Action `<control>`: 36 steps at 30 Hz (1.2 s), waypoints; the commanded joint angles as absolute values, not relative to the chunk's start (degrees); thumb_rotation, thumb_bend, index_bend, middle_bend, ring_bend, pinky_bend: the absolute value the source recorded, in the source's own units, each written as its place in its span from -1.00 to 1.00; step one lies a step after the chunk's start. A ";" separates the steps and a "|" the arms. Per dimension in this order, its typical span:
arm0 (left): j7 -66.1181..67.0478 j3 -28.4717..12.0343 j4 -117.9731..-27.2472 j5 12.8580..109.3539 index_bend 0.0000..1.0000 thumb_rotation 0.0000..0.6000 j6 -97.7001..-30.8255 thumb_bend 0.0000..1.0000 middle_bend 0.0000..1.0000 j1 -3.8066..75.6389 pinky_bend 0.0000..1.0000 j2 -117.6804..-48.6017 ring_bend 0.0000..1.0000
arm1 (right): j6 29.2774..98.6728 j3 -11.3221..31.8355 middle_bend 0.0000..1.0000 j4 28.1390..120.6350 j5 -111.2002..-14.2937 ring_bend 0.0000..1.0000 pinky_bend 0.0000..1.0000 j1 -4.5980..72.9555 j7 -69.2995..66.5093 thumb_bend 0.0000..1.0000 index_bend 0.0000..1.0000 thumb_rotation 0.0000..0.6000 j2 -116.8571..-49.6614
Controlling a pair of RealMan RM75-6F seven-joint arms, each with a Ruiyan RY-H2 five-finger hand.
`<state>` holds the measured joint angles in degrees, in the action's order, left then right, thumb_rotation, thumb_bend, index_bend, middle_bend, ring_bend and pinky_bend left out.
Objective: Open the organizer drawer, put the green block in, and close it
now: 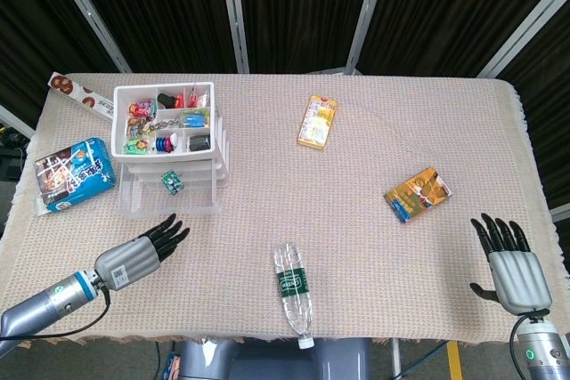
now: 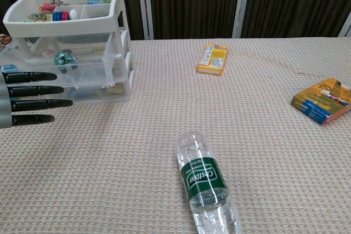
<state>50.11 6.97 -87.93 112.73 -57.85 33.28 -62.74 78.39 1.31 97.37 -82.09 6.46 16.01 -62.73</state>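
L hand [image 1: 134,258] lay low over the cloth near the table's front-left edge, holding nothing, fingers [image 2: 38,96] straight and slightly spread, tips aimed at the organizer [image 1: 169,144]. R hand [image 1: 510,269] sat far off at the front-right corner, also holding nothing, fingers apart.

Green block [image 1: 171,183] was already inside the pulled-out clear drawer [image 1: 142,205], toward the drawer's middle, w/ bare drawer floor around it. So only the closing looked left to do.

Key relation: drawer front faced the robot, and the L hand was just in front of it, a bit to the hand's own left of drawer centre, not touching in either view. Drawer's long axis ran left-right; its travel ran straight back toward the organizer body. L hand was by far the nearer; R was well apart across the table.

Likely next move, as a judgement: flat push on the drawer front, straight back. An off-centre push could skew the drawer or shove the light organizer along the cloth.

Room: blue snack bag [image 1: 73,173] lay just beside the organizer's left side. Water bottle [image 1: 292,294] lay well to the right, out of the push path. Cloth between hand and drawer front carried nothing.
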 commanded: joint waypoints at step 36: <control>48.36 0.64 -86.64 97.32 -0.70 1.00 -59.38 0.64 -1.00 30.10 -0.91 -66.87 -1.00 | 78.01 1.13 -1.00 97.49 -81.93 -1.00 -1.00 6.49 16.08 -1.00 -0.88 1.00 -62.50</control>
<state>51.24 -1.06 -83.99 95.27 -55.90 32.00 -68.48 78.02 1.15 97.48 -81.92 6.49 16.06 -62.52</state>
